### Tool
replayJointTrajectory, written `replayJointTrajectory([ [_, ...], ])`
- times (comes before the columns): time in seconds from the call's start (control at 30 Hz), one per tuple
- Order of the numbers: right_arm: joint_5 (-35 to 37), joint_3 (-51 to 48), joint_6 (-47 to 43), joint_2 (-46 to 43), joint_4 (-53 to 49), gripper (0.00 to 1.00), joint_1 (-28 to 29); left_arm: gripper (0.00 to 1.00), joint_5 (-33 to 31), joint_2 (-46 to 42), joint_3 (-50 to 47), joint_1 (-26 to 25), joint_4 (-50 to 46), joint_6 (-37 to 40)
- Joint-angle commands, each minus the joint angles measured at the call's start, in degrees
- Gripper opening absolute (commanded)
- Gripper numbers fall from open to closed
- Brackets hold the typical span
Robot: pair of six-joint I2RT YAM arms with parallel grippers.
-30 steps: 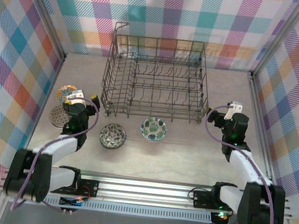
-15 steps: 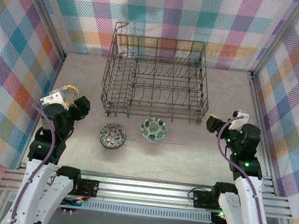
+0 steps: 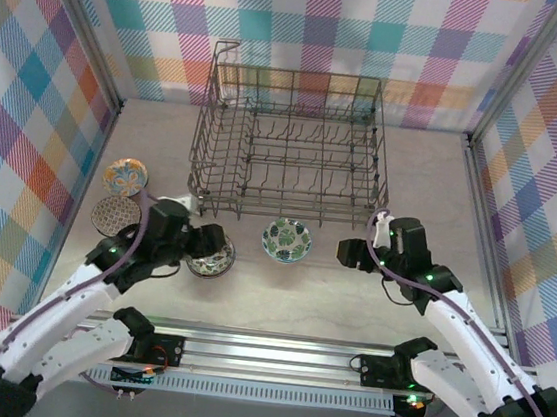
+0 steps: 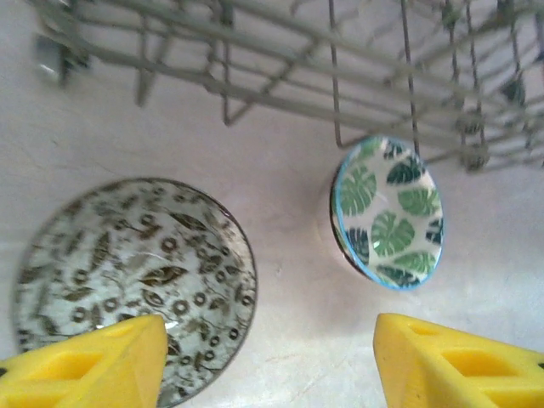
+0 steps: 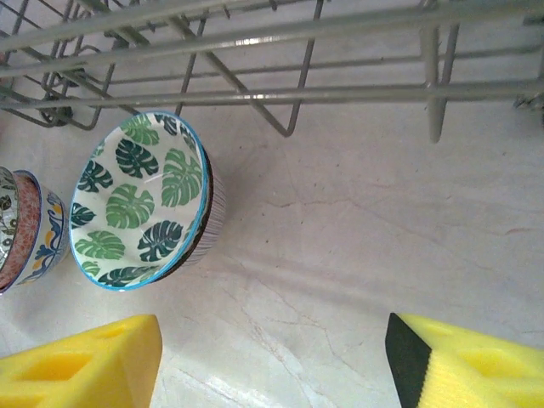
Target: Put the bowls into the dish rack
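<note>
Both arms have swung inward over the last second. The left hand has left the two bowls by the left wall for the grey bowl. The right hand has come from the rack's right end toward the leaf bowl. No bowl has shifted.

The table lies bare from the two middle bowls to the arm bases, with open room at 3 o'clock past the right arm. The rack stands at 12 o'clock, its front edge just beyond the two middle bowls.

The top view takes in the orange bowl and the lattice bowl at 9 o'clock, near the left wall and well apart from both hands. The right wrist view gives the leaf bowl's ribbed outer side, low under the rack's bottom wires.

The left hand is open, with bare table between its fingers. The grey bowl sits at its 10 o'clock, with one finger overlapping its rim. The leaf bowl is at its 1 o'clock.

The right hand is open too, holding nothing. The leaf bowl lies at 9 o'clock from it in the top view, near but apart.
</note>
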Motion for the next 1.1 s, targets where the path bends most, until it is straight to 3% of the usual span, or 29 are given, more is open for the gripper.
replayJointTrajectory([
  [0.0, 2.2, 0.9, 4.8, 1.4, 0.8, 0.64, 3.1, 0.65, -5.3, 8.4, 5.3, -7.0, -0.1, -0.6],
  [0.13, 4.2, 0.1, 7.0, 4.1, 1.1, 0.62, 7.7, 0.64, -4.6, 17.9, 9.0, -10.9, 1.5, -1.4],
  [0.27, 6.8, 0.1, 7.4, 5.7, 0.8, 0.62, 10.9, 0.62, -6.5, 25.6, 12.4, -11.0, -0.1, -4.8],
  [0.47, 8.2, -0.5, 7.4, 5.5, 1.3, 0.61, 11.7, 0.63, -3.1, 33.5, 15.2, -11.0, 3.2, -8.3],
  [0.7, 8.8, -2.3, 6.9, 4.1, 0.8, 0.61, 11.7, 0.61, -0.3, 38.9, 15.0, -10.5, 8.6, -13.5],
  [1.07, 10.3, -6.5, 6.3, 0.4, 1.4, 0.61, 11.7, 0.54, -1.7, 42.2, 16.1, -10.5, 8.9, -15.3],
])
